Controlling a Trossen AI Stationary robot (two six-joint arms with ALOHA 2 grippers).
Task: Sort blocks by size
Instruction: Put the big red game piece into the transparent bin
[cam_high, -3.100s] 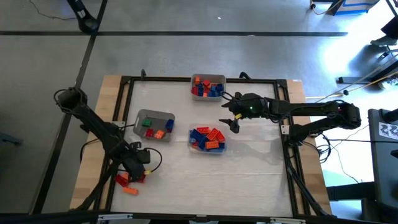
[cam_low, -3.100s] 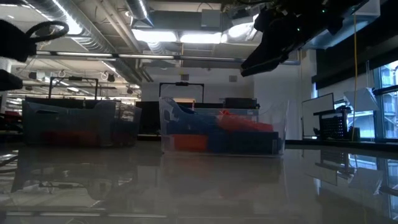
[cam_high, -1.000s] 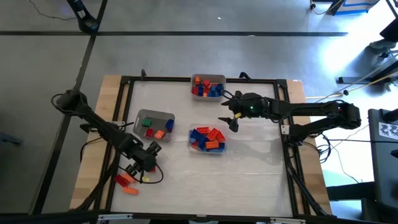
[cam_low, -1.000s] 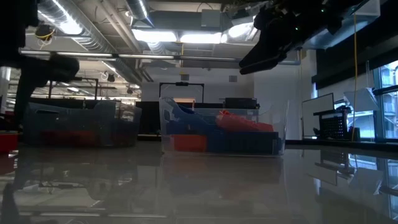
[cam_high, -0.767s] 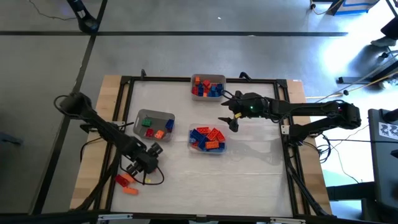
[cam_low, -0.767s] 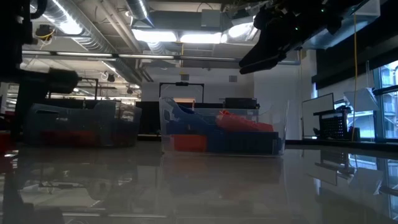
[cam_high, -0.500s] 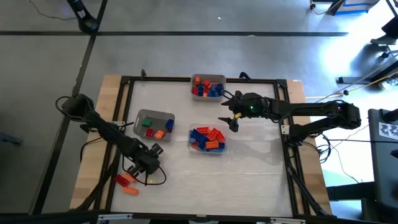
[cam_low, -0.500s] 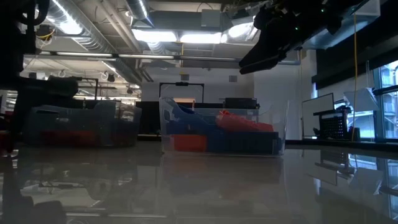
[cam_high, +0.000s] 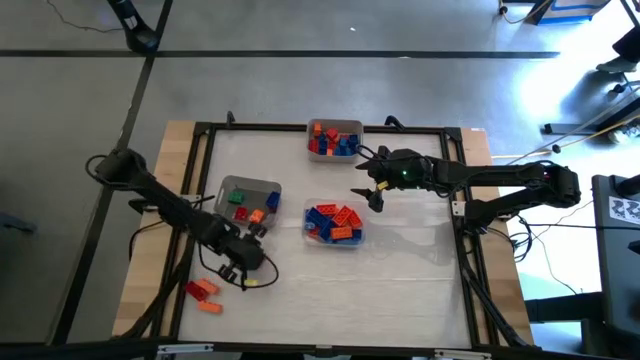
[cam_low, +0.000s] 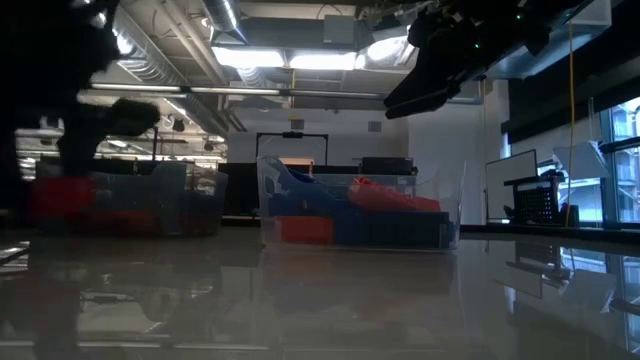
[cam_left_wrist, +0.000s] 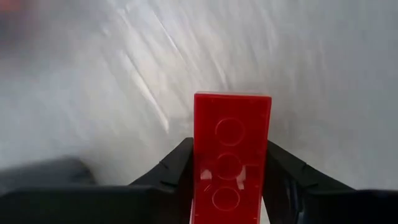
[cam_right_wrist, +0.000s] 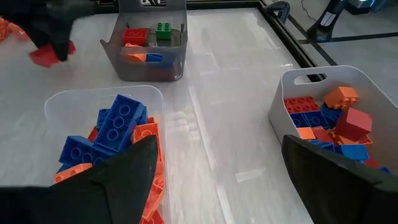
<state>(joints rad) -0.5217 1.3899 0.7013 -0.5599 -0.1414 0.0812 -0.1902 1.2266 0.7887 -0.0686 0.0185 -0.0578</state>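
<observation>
White tabletop (cam_high: 400, 290) framed by black rails carries three trays of blocks. The left gripper (cam_high: 243, 268) hangs near the front-left of the table, its jaws closed on a long red block (cam_left_wrist: 230, 158), close beside the grey tray (cam_high: 232, 188) of green, red and orange pieces. Three loose blocks (cam_high: 203, 293) lie at the table's left edge. The right gripper (cam_high: 372, 196) waits with jaws wide open between the rear tray (cam_high: 333, 126) and the centre tray (cam_high: 312, 232).

Only the block's lower end sits between the fingers, so a quick swing could likely twist it loose; a low pass could also clip the grey tray's wall. Open surface lies toward the front and right, while the left rail stands near.
</observation>
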